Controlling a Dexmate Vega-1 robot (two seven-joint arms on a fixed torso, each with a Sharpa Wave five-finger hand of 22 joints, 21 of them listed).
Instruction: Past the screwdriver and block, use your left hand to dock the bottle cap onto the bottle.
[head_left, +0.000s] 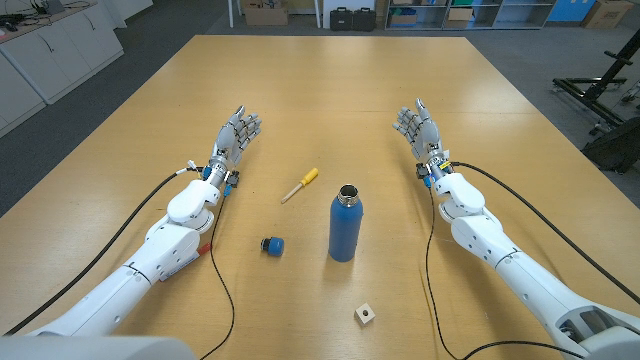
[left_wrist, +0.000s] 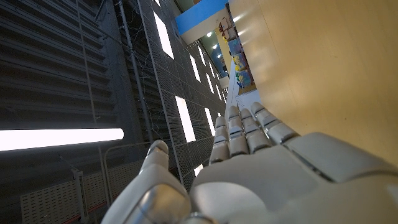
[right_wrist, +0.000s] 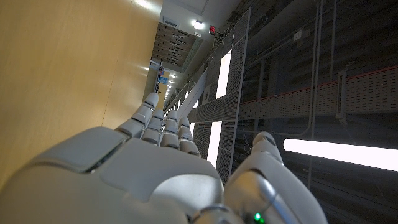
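Head view: blue bottle (head_left: 343, 229) stands uncapped, cap (head_left: 273, 245) beside it, both hands empty, fingers extended.

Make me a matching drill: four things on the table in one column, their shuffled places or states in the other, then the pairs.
1. bottle
2. cap
3. screwdriver
4. block

A. white, nearest the table's front edge
B. lies between the left hand and the bottle
C. stands upright, mouth open
D. blue, lies left of the bottle

Pairs: 1-C, 2-D, 3-B, 4-A
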